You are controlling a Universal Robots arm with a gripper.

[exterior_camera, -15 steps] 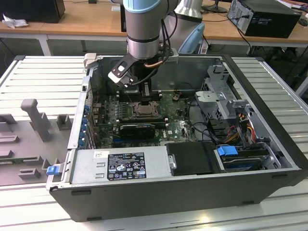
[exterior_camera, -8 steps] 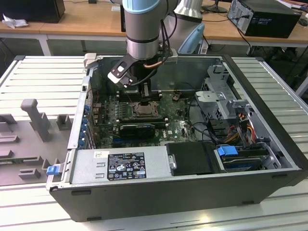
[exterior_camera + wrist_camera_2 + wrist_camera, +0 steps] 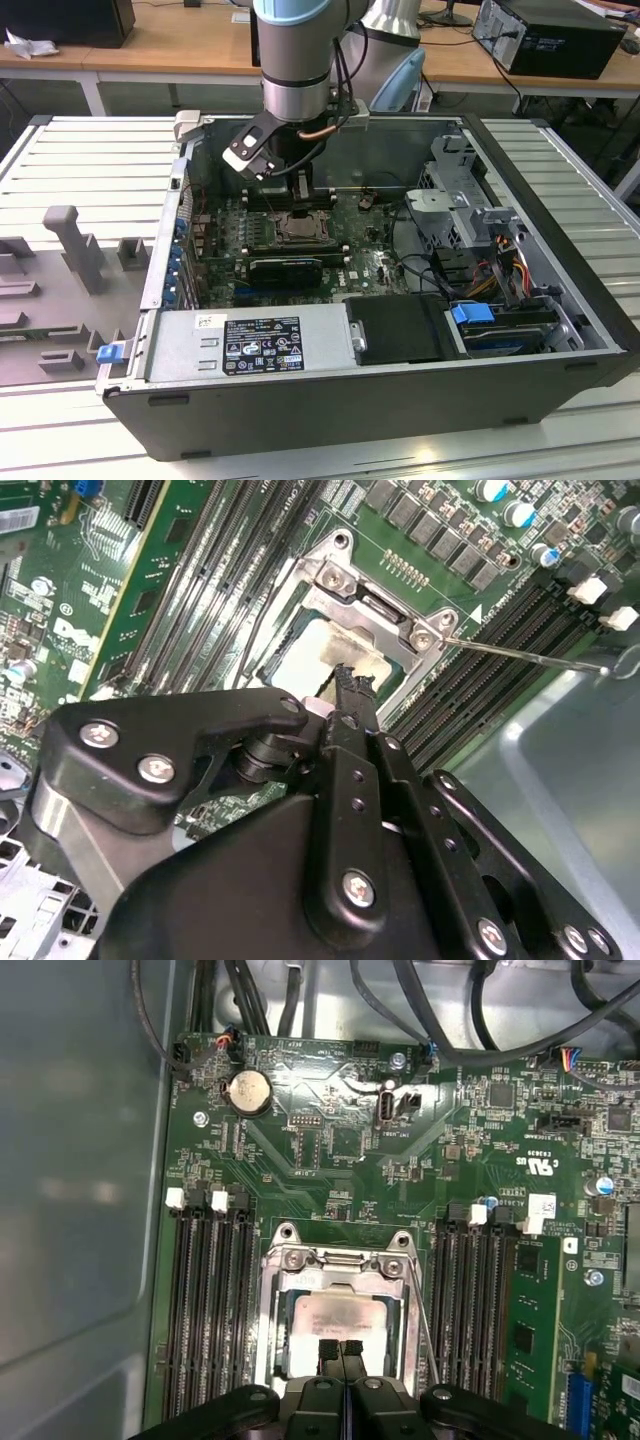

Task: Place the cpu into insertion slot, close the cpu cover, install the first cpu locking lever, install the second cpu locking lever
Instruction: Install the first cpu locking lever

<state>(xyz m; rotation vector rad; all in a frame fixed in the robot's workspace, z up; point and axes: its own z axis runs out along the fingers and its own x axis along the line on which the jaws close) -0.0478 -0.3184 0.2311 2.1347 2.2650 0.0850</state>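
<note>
The cpu (image 3: 335, 1320) (image 3: 315, 650) lies flat in the insertion slot (image 3: 335, 1330) (image 3: 300, 228) on the green motherboard, its pale top showing. The silver cpu cover (image 3: 340, 1260) (image 3: 385, 600) lies down around it, framing it through its window. My gripper (image 3: 340, 1352) (image 3: 350, 680) (image 3: 300, 185) is shut with nothing between its black fingertips, which sit right over the cpu's top near one edge. A thin wire locking lever (image 3: 530, 655) (image 3: 420, 1320) sticks out from the side of the socket, raised off the board.
Long black memory slots (image 3: 205, 1300) (image 3: 475, 1300) flank the socket on both sides. The case wall (image 3: 80, 1160) rises close beside the board. In the exterior view, cables and a drive cage (image 3: 470, 215) fill the case's right, and a power supply (image 3: 250, 345) sits at the front.
</note>
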